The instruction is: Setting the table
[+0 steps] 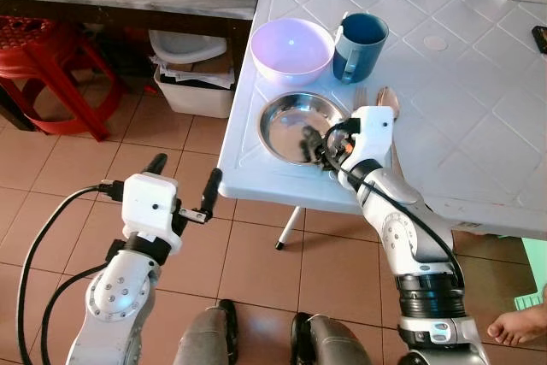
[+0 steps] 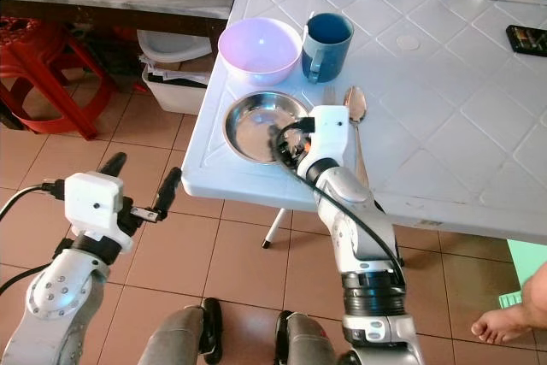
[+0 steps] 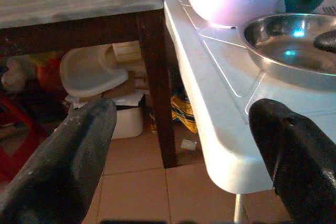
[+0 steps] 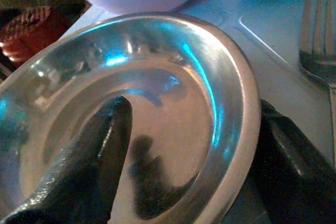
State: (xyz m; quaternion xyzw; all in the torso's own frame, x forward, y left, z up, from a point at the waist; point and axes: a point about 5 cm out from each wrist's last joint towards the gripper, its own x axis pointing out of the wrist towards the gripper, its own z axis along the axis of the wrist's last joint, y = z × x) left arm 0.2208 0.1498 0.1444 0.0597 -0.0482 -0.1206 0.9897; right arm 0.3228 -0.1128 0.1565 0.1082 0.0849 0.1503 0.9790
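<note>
Right hand point(image 1: 318, 144): arm bent at the elbow, forearm reaching up over the near edge of the white surface point(image 1: 479, 117). One finger point(image 4: 89, 161) lies inside the steel plate point(image 1: 295, 124), the other outside its rim, on the side toward the fork; the hand straddles the plate's near right rim, fingers not visibly pressed shut, so whether it grips cannot be told.

Left hand point(image 1: 182, 185): held at about table height over the tiled floor point(image 1: 188, 245), just off the surface's near left corner, fingers point(image 3: 68, 156) spread wide and holding nothing.

Steel plate: near the front left edge of the surface.
Pink bowl point(image 1: 291, 49): just behind the plate.
Blue mug point(image 1: 359, 46): beside the bowl, to its right.
Fork point(image 1: 360, 97) and spoon point(image 1: 389, 100): side by side, right of the plate.

Red stool point(image 1: 51, 74): far left, on the floor.
</note>
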